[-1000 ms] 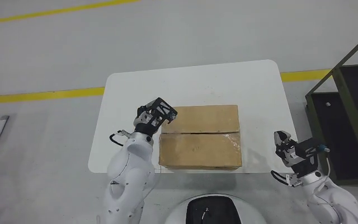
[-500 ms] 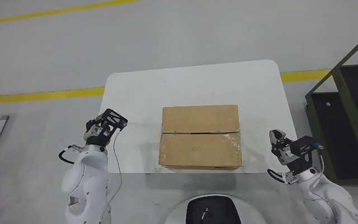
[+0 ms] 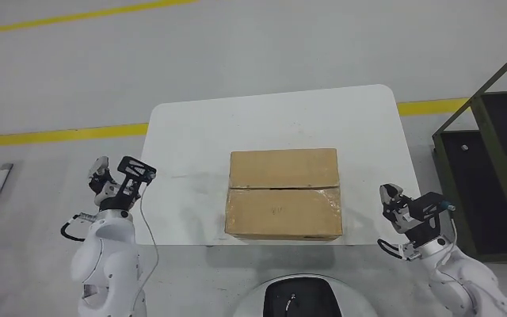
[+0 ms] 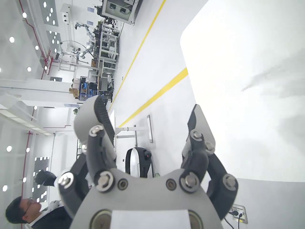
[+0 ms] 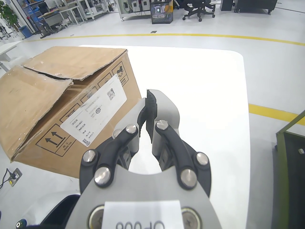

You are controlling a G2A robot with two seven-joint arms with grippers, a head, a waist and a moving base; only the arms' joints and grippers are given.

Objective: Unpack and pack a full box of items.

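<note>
Pulls the left gripper (image 3: 119,171) away from the box (image 3: 283,194). From right up against the box's left end a second ago to out past the left edge of the table (image 3: 269,119) now, well apart from the box. Opens its fingers (image 4: 102,117) wide, with nothing in them. Leaves the right gripper (image 5: 148,101) almost where it was, over the right side of the table, near the box's right end but not touching it. Keeps those fingers pressed together, with nothing between them.

Means, most likely, no opening yet. Looks like a step back, maybe to come in again a new way. Needs the flaps (image 5: 73,60) lifted before anything can come out.

Sits in the middle of the table, a bit toward the robot's side. Brown cardboard, with two top flaps down, meeting in a line (image 3: 281,188) along the middle. Looks torn and rough along that line near the right end, with a small dark gap under one flap. Carries a white label (image 5: 95,110) and black up arrows (image 5: 53,140) on the side facing the right gripper.
</note>
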